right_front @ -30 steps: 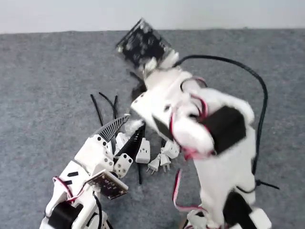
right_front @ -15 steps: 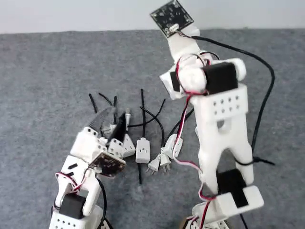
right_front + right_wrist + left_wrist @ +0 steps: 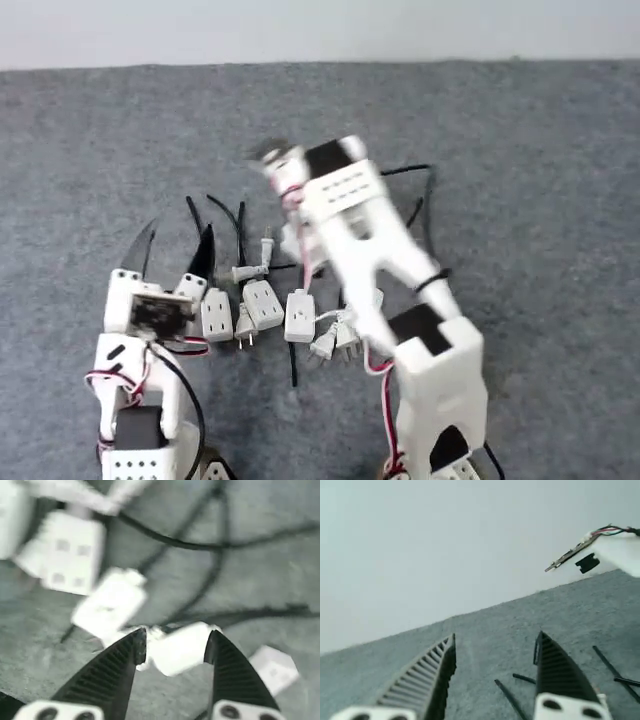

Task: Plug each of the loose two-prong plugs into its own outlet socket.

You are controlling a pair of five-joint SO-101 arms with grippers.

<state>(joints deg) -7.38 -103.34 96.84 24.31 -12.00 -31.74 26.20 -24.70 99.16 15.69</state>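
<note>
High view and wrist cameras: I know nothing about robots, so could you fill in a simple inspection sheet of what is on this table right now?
Surface: grey carpet-like table covering, flat.
Job's things: at least four white outlet sockets in a row between the arms; loose two-prong plugs lie beside them.
Clutter: nothing seen.
Grippers: left gripper open and empty, next to the end socket; right gripper open, moving above the white pieces.
Cables: short black cables run from the pieces and cross each other.
Surroundings: pale wall behind the table.
</note>
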